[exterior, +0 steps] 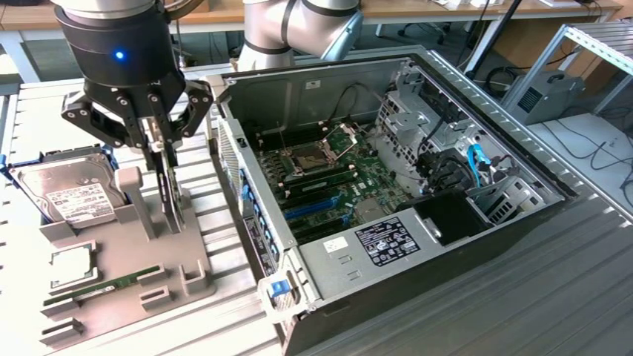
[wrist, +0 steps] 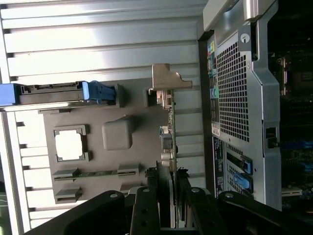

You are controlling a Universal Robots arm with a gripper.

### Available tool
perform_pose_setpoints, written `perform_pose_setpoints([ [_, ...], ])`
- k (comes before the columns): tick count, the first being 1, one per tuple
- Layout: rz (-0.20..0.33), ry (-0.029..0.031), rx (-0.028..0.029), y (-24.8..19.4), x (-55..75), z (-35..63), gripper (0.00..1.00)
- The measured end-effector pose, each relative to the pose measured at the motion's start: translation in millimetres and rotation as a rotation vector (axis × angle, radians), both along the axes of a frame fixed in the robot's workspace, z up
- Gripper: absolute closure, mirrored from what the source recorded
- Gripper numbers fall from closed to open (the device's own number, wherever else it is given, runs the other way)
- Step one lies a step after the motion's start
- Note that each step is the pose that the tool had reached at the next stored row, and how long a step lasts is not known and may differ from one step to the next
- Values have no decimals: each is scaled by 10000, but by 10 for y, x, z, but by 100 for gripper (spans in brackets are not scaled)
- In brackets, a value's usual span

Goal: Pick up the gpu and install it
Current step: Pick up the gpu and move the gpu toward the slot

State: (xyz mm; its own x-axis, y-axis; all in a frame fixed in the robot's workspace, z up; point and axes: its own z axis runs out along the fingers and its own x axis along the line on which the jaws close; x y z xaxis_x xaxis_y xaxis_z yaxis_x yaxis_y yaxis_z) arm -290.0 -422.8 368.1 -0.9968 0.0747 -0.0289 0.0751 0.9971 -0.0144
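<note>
At about nine o'clock in the exterior view lies a silver hard drive (exterior: 67, 194) in a blue carrier; its white label carries dark print too fine to read. It rests on a flat grey plastic holder tray (exterior: 118, 252), which also keeps a slim green RAM stick (exterior: 99, 286) down at seven o'clock. Toward ten o'clock stands the gpu (exterior: 174, 199), a thin black-faced card with a green board, upright on its edge between the tray's grey posts. Its long silver metal bracket (wrist: 168, 78) shows at one end in the wrist view. The black multi-link gripper (exterior: 161, 152) comes down on the card from above, its fingers pinched against the two faces. As far as I can judge, the grasp is made, but the card's lower edge looks to sit in the holder, so the lift and the whole install remain. From the centre over to three o'clock sits the open grey steel computer case (exterior: 296, 96). Its blue expansion slots (exterior: 314, 208) are bare, and no card is fitted. A black sticker (exterior: 387, 241) at five o'clock bears white print that cannot be made out. No brand name is legible anywhere.
</note>
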Motion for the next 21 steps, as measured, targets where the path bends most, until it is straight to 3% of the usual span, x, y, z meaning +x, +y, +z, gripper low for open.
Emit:
perform_pose_setpoints([
  [21, 0, 0, 0, 0, 0, 52, 73],
])
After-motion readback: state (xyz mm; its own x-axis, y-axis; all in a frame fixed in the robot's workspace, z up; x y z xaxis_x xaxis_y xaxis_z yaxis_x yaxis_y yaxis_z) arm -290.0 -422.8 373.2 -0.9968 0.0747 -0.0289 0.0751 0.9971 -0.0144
